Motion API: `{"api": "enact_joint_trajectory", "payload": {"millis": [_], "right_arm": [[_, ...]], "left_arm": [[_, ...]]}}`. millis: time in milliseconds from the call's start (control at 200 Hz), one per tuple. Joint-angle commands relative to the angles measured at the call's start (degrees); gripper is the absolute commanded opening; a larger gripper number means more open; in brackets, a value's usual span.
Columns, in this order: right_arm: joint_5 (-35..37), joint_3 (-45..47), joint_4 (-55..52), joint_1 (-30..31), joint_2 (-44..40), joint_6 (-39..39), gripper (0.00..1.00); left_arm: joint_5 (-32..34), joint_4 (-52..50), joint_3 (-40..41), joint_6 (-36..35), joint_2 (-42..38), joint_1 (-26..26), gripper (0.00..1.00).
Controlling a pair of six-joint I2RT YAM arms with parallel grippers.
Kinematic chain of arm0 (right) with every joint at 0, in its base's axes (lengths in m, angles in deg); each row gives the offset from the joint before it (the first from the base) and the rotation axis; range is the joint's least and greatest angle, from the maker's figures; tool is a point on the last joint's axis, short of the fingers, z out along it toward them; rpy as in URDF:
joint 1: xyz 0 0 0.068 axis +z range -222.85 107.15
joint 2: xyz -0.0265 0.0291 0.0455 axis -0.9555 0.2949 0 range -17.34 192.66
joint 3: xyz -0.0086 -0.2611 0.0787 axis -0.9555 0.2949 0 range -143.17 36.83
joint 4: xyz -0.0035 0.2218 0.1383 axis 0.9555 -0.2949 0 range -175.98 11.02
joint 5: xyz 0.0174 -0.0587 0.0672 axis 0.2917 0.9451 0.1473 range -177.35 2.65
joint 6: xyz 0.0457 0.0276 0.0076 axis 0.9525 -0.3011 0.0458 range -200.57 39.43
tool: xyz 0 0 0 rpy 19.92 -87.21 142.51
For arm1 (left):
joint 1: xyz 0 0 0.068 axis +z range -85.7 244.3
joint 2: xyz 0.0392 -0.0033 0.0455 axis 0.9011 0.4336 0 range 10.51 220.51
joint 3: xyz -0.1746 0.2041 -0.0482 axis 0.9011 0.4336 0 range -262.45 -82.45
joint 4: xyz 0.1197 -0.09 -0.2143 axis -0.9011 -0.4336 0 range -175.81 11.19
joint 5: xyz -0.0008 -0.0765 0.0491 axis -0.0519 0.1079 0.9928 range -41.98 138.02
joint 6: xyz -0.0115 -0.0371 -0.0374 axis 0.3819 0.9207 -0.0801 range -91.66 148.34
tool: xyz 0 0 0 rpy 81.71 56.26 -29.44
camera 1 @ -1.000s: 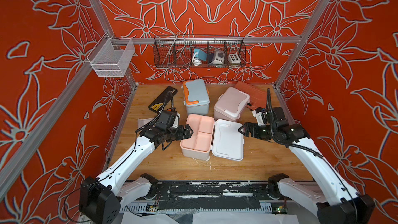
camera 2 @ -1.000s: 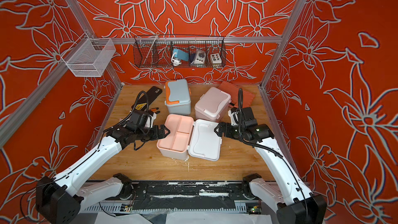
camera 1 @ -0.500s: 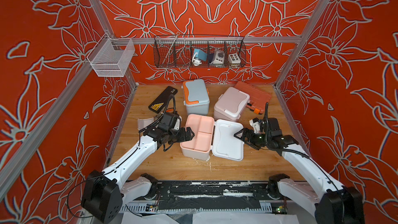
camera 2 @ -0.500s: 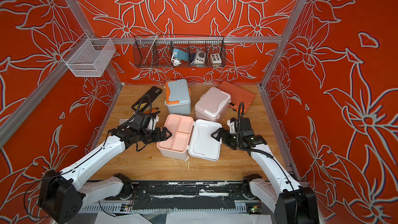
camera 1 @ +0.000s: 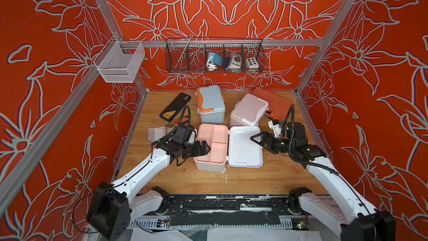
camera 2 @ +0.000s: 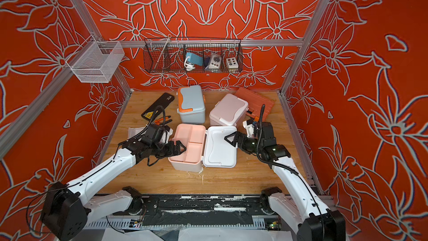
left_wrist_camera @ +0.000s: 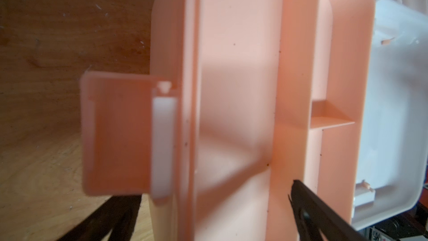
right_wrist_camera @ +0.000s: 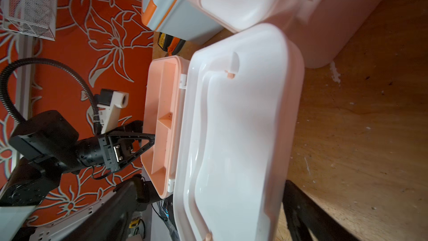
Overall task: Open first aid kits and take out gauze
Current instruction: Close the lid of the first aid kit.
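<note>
The white first aid kit lies open mid-table in both top views, its peach tray [camera 1: 212,144] [camera 2: 188,144] bare and its lid [camera 1: 245,149] [camera 2: 220,151] flat to the right. Behind it stand the shut blue-grey kit [camera 1: 210,103] and the shut pink kit [camera 1: 249,110]. My left gripper [camera 1: 205,149] [left_wrist_camera: 208,214] is open, straddling the tray's left wall beside the peach latch [left_wrist_camera: 115,135]. At the lid's right edge my right gripper [camera 1: 260,142] [right_wrist_camera: 208,214] is open. No gauze shows.
A flat black case [camera 1: 174,106] and orange-handled pliers [camera 1: 181,120] lie at back left. A ribbed orange tool case [camera 1: 273,103] leans behind the pink kit. A pale flat piece [camera 1: 155,133] lies left of my left wrist. Wire baskets [camera 1: 214,56] hang on the back wall.
The left gripper has slid a little toward the front along the tray's left wall. The right gripper has turned and shifted a little by the lid's right edge.
</note>
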State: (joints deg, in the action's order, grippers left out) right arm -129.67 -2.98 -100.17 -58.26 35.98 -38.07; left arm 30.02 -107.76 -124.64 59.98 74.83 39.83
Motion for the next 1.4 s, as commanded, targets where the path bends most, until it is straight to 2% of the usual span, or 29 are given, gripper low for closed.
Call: {"api": "enact_joint_trajectory", "payload": {"millis": [0, 185, 480, 601, 766, 881, 1096, 1236, 1396], "right_arm": [[-3.37, -3.61, 0.28, 2.58, -1.29, 1.68, 0.98], [-2.44, -6.9, -0.23, 6.12, -1.0, 2.01, 0.98], [1.51, -13.43, -0.34, 16.14, 1.62, 1.28, 0.98], [2.72, -15.56, -0.34, 19.22, 3.28, 1.02, 0.98], [3.64, -18.28, -0.36, 23.12, 6.04, 0.15, 0.98], [4.07, -19.85, -0.26, 25.65, 7.77, -0.5, 0.98], [5.62, -22.44, 0.23, 30.28, 11.51, -1.61, 0.98], [8.53, -24.39, -1.69, 33.29, 15.4, -3.09, 0.98], [14.79, -26.6, -9.22, 35.37, 20.3, -6.56, 0.98]], "left_arm": [[-2.83, 2.64, 0.43, 1.05, -1.01, -2.15, 0.97], [-3.08, 3.89, 1.02, 2.17, -1.29, -3.99, 0.97], [-3.75, 7.0, 2.58, 3.06, -1.8, -5.41, 0.97], [-4.32, 9.74, 4.34, 3.98, -4.09, -5.37, 0.98], [-1.64, 9.78, 6.0, 5.66, -7.2, -4.6, 0.98], [-0.18, 6.87, 5.64, 5.98, -11.49, -1.85, 0.98], [-1.09, 0.84, 3.79, 3.88, -17.64, 7.92, 0.98], [-2.86, -0.96, 2.93, 2.32, -18.17, 11.93, 0.98], [-5.95, -0.98, 2.35, 1.01, -18.01, 16.42, 0.98]]}}
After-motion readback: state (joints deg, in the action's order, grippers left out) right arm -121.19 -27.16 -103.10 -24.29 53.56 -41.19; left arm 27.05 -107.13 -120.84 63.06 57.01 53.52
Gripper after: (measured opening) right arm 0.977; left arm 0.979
